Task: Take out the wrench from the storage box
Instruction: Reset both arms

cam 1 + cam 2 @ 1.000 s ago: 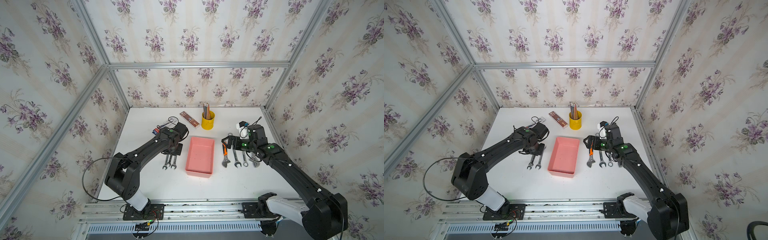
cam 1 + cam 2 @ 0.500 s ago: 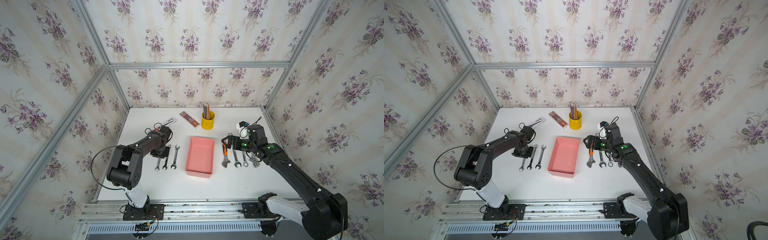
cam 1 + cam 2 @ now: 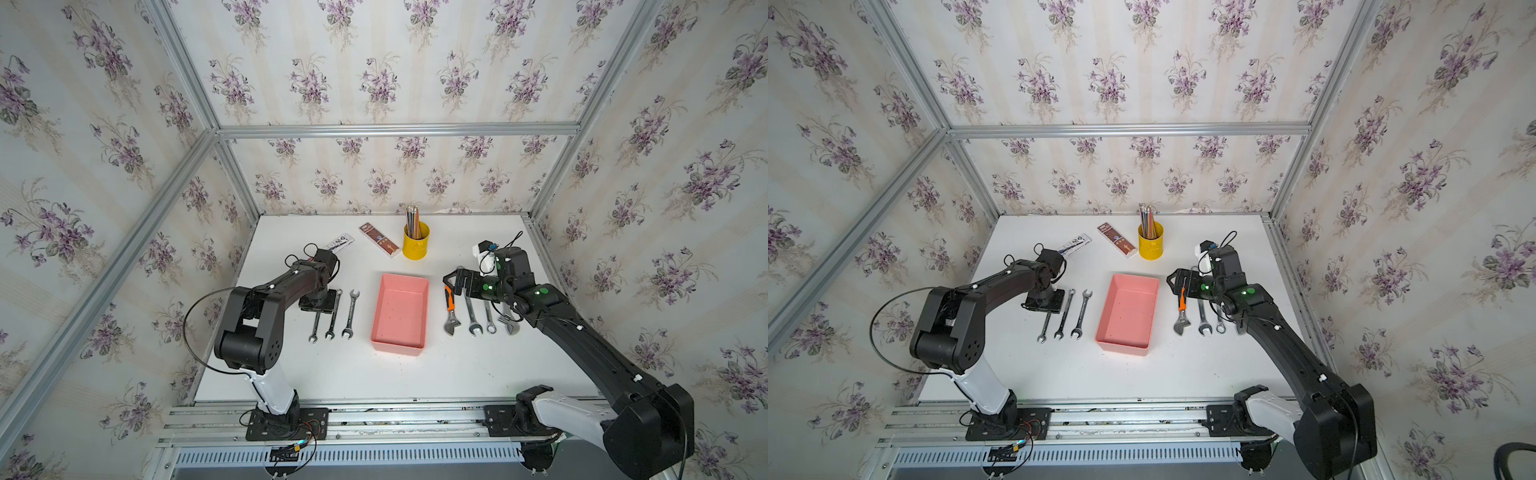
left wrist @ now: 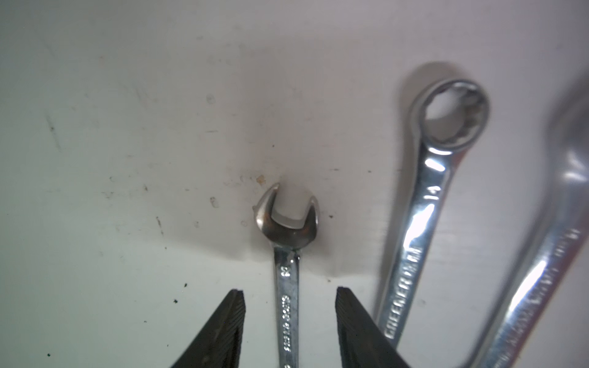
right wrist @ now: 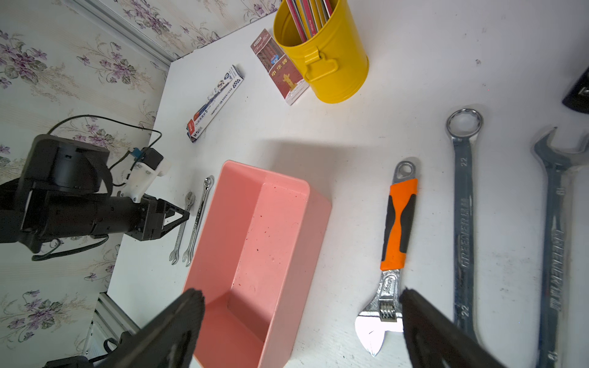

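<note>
While my left hand [image 4: 290, 290] hangs open astride the small wrench [image 4: 287, 237], my right hand [image 5: 300, 292] gapes empty. Bare worktop [image 3: 365, 374] rings the storage box [image 3: 401, 311].

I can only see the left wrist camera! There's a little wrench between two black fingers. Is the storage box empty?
Observer: Yes. The storage box has nothing in it.
Operator: Where is my little wrench from the box?
Observer: The little wrench lies in a row of three wrenches, and it is the one farthest from the box.
Operator: What's the other arm doing?
Observer: The right gripper hangs open on the opposite side of the box, near the orange-handled adjustable wrench. It holds nothing.
</note>
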`<state>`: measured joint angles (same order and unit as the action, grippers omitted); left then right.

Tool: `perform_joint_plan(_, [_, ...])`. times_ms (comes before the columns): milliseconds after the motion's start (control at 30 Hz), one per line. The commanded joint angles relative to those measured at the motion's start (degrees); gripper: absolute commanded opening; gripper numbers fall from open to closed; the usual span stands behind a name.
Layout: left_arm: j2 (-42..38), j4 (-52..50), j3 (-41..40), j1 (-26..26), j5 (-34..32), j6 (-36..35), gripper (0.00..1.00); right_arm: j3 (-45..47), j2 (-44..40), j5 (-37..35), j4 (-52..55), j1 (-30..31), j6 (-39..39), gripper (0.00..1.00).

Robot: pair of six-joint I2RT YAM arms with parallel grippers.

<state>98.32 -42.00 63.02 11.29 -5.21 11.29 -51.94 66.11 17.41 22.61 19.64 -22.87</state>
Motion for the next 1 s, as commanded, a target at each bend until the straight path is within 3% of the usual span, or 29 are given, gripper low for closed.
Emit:
perform_joint_plan(0, [-3.36, 0.10, 0.87, -0.90, 2.84, -1.71, 0.63, -0.34, -0.72, -2.21, -1.36, -0.66, 3.02, 1.00])
perform_joint_plan(67, [-6.07, 2.86, 0.37, -1.54, 4.35, -4.49, 0.68, 1.75, -2.76, -2.91, -5.66, -2.82, 4.33, 1.00])
perform_joint_plan(167, [-11.91, 10.43, -3.06, -3.42, 6.47, -7.71, 0.85, 5.95, -6.03, -3.11, -12.90, -9.45, 5.08, 1.00])
perform_joint_plan(333, [-19.12, 28.24, -11.82, -8.68, 11.08, -10.44, 1.00, 17.52, -10.55, -13.49, -27.69, -16.97, 6.97, 1.00])
perform_joint_plan(467, [-22.22, 43.83, -20.24, -11.27, 10.12, -12.35, 0.99, 32.63, -13.02, -27.53, -48.04, -18.49, 9.16, 1.00])
perform_joint_plan(600, [-21.12, 52.67, -23.80, -11.46, 1.37, -9.80, 0.99, 42.04, -7.18, -37.16, -65.94, -18.83, 11.33, 1.00])
perform_joint_plan(800, [-18.27, 59.18, -26.14, -11.46, -0.73, -11.11, 0.99, 43.39, 4.08, -35.43, -81.17, -19.11, 15.95, 1.00])
perform_joint_plan(967, [-17.64, 61.25, -27.74, -11.46, 1.52, -12.02, 0.99, 42.80, 5.74, -33.56, -83.12, -19.11, 17.39, 1.00])
